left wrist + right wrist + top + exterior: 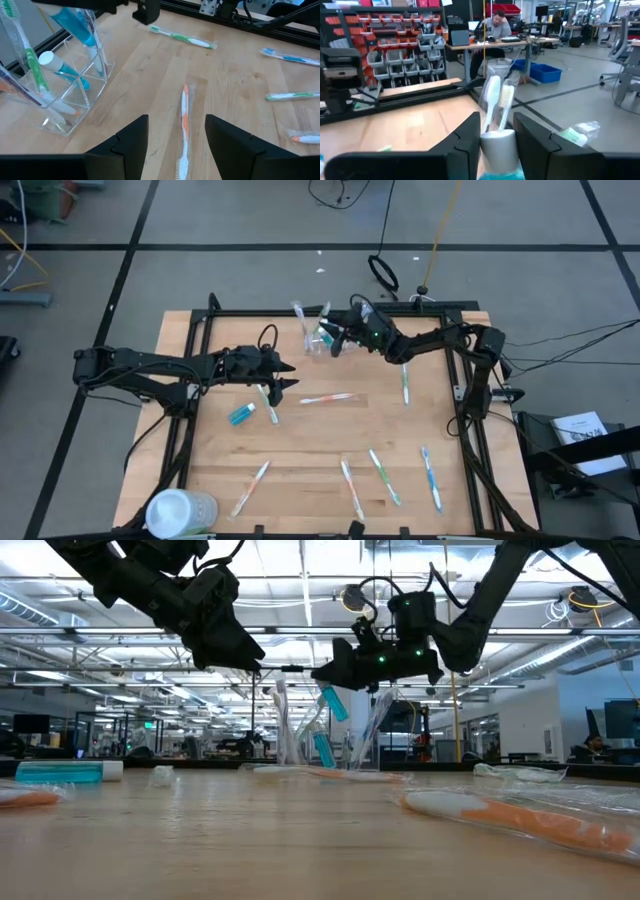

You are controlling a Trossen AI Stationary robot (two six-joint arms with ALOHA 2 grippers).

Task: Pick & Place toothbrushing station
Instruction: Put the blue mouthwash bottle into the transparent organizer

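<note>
The small clear see-through plastic cup (318,340) stands at about twelve o'clock on the pale wooden table (320,470), near the far edge, with wrapped brushes and a blue tube already leaning inside it. The right gripper (333,340) hangs just beside it, at its three-o'clock side, pinching a small blue toothpaste tube with a white cap (498,150) between its fingers; the right wrist view shows the cap wedged between them and brush heads rising just beyond. The left gripper (284,376) hovers toward ten o'clock of the table's middle, fingers spread and holding nothing, above a slim white-and-orange toothbrush in a clear wrapper (184,131).

The tube looks light and soft-walled, so a firm squeeze on its body could dent it; the stiff cap end seems the safer place to hold. The cup appears thin, light and easy to tip, and the leaning brushes crowd its mouth, so anything lowered in will likely need an upright entry. The brushes lying from four to eight o'clock, such as the green-and-white wrapped toothbrush (384,476), are slim and rigid, but their film sleeves probably make them slippery. Mid-handle, taken across the narrow width, seems the best hold. A blue tube lying flat on the table (241,414) sits at about nine o'clock.
</note>
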